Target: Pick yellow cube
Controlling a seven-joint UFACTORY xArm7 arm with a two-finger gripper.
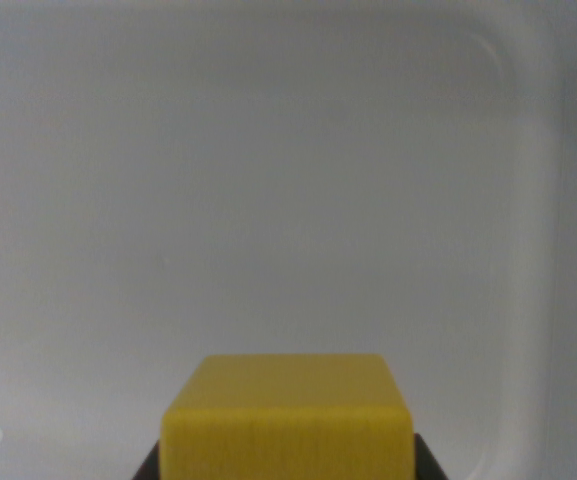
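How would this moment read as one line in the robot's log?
view: wrist | yellow cube: bottom centre, between dark gripper parts | surface: white tray | grip: unclear

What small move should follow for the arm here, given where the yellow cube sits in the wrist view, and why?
Probably a short straight lift. The yellow cube sits at the bottom centre, with dark gripper parts just showing on both lower sides, which suggests it is already between the fingers. The pale white tray surface around it shows no obstacle. Whether the grip is firm cannot be told.

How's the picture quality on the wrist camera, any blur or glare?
Wrist view: soft and slightly blurred throughout; lighting flat and even, no hard shadows or glare on the pale tray; the yellow cube at the bottom edge is cropped and fuzzy at its edges; dark fingers barely show beside it; a small bright speck sits at lower left.
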